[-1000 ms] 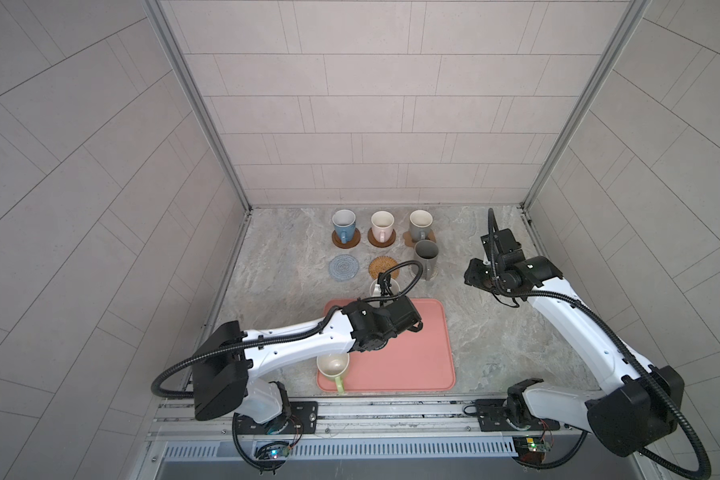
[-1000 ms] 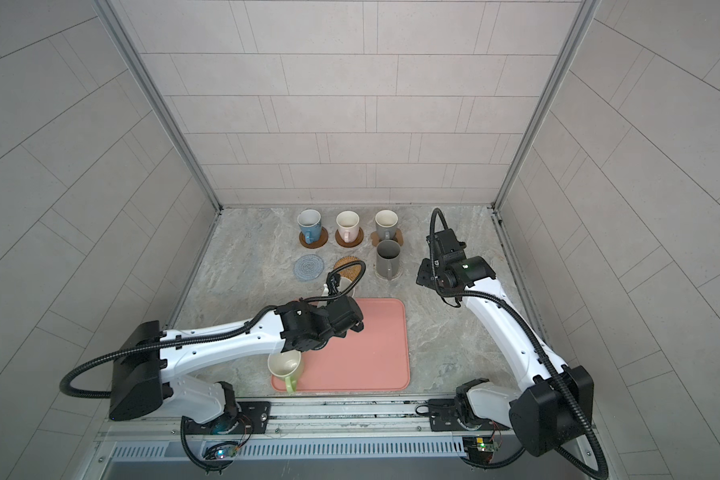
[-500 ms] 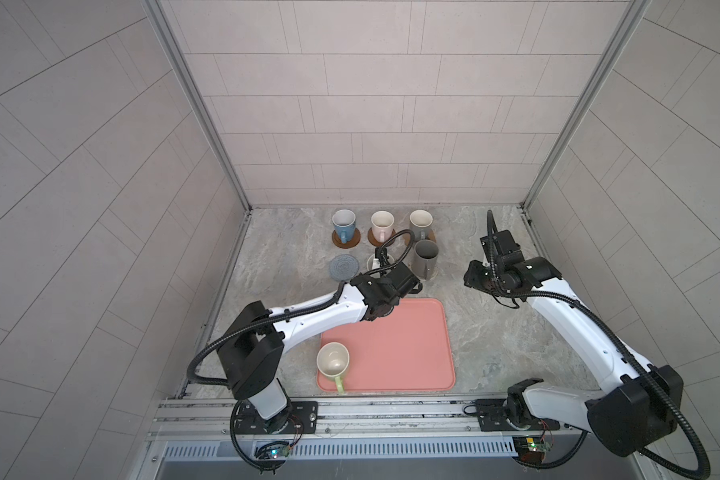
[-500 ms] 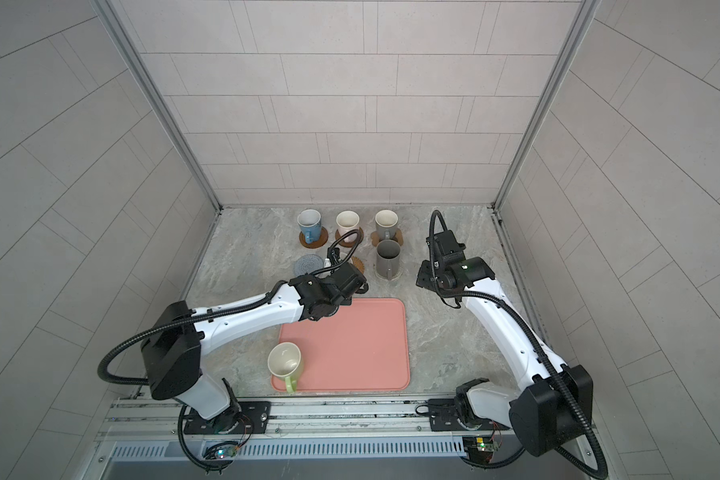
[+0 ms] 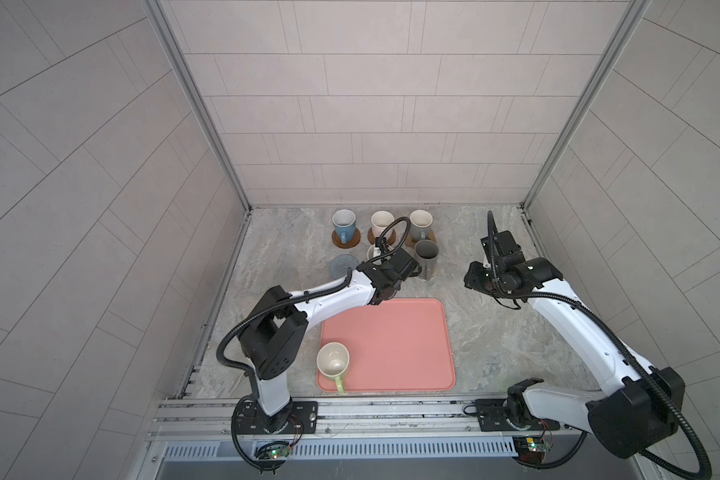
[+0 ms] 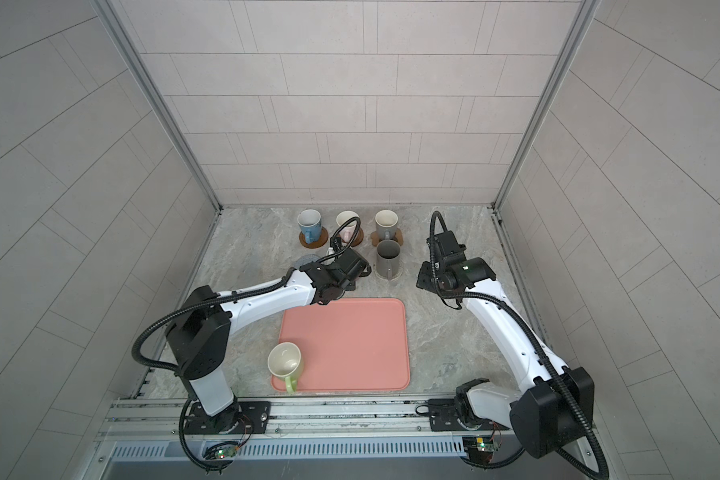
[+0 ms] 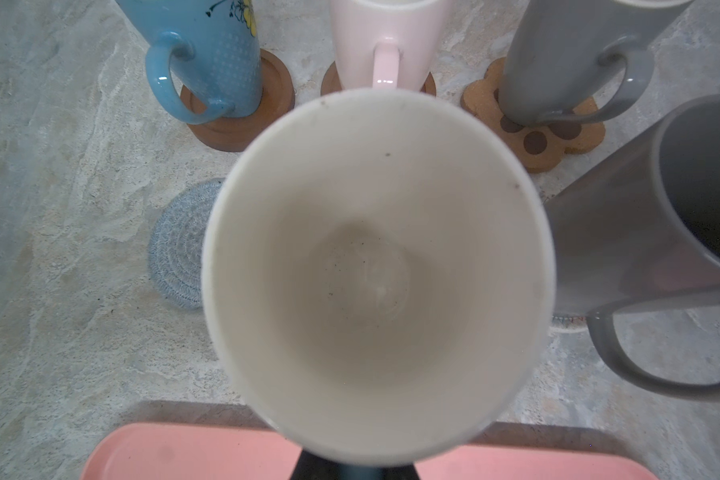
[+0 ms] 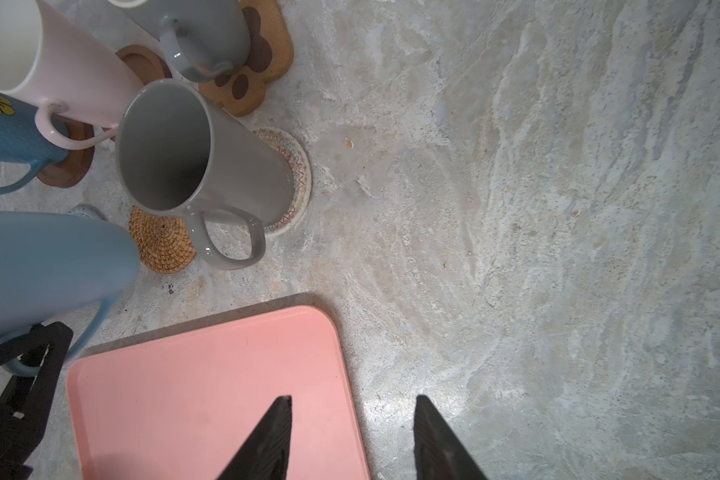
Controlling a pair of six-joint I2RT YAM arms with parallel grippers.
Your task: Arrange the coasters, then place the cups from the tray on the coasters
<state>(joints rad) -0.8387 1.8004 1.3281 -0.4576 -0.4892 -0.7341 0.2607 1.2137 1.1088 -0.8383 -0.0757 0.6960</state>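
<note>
Task looks well past halfway. All six coasters are laid out in two rows at the far side of the desk [image 5: 283, 257].

Back row is done:
- blue mug [image 5: 344, 222] on a brown wooden disc [image 7: 242, 124]
- pale pink mug [image 5: 382, 222] on the second wooden disc [image 8: 142, 62]
- grey mug [image 5: 420, 220] on the tan paw-shaped coaster [image 7: 545, 141]

Front row:
- tall dark-grey mug [image 5: 427, 257] stands on the pale beige woven coaster [image 8: 298, 174]
- grey-blue crochet coaster [image 5: 342, 266] is bare
- golden rattan coaster [image 8: 163, 249] has no cup seen on it, half hidden behind the held mug

The fifth cup is in hand. The light blue mug [image 8: 51, 266], cream inside, sits between the crochet coaster and the dark-grey mug, over or just short of the rattan coaster. Cannot tell if its base touches anything.

Left to do: set this one down, then move the yellow-green mug [image 5: 332, 362]. It is on the near left corner of the salmon-pink tray [image 5: 400, 340], handle poking over the rim. It probably goes to the crochet coaster.

Left gripper [image 8: 26, 357]: jaws clamped together on the light blue mug's handle, mug roughly upright with its mouth facing the wrist camera.

Right gripper [image 8: 353, 405]: jaws partway apart, holding nothing and touching nothing. It hangs above the desk by the tray's far right corner, clear of the mugs.
</note>
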